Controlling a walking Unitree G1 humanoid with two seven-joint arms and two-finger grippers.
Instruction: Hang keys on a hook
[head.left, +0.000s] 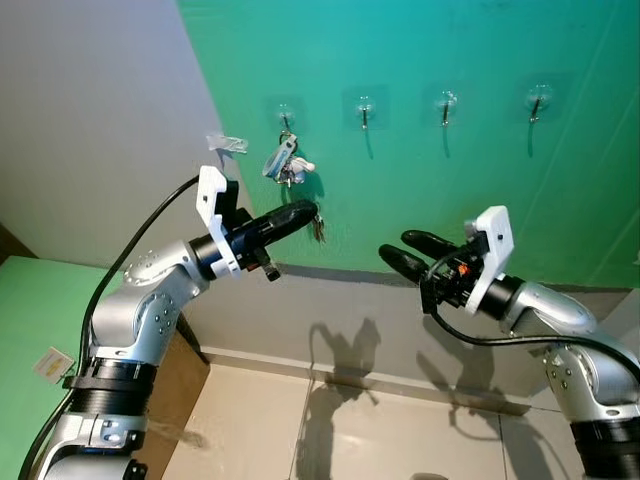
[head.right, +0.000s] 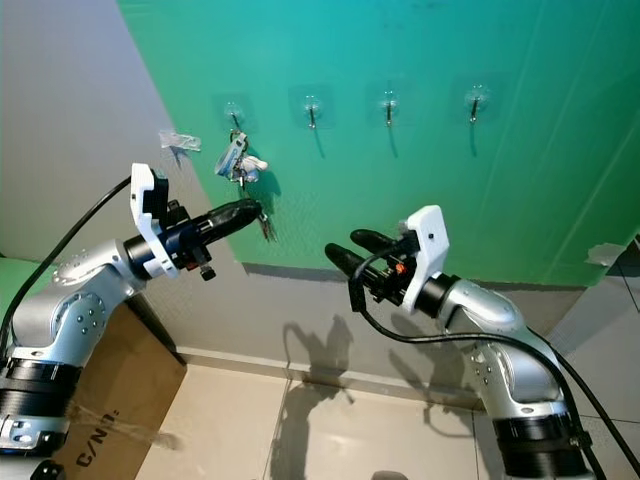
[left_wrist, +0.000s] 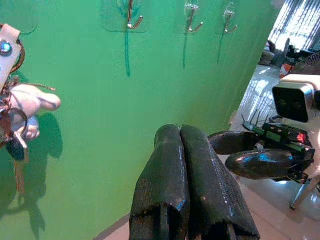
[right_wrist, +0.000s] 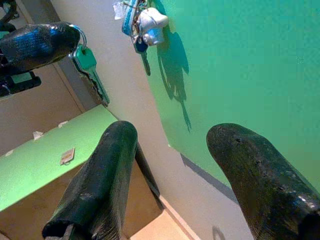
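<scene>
Four small hooks are stuck in a row on the green wall (head.left: 450, 180). A bunch of keys (head.left: 285, 160) with a white charm hangs from the leftmost hook (head.left: 285, 118); the other hooks (head.left: 365, 112) are bare. My left gripper (head.left: 305, 212) is shut on a key ring, and a green-headed key (right_wrist: 89, 65) dangles from it just below and right of the hung bunch. My right gripper (head.left: 394, 246) stands open with nothing in it, lower and to the right, its fingers pointing toward the left gripper.
A grey strip of wall runs below the green panel, above a tiled floor (head.left: 330, 430). A cardboard box (head.right: 110, 400) and a green surface (head.left: 30, 320) sit at lower left. A scrap of clear tape (head.left: 228, 144) sticks left of the hooks.
</scene>
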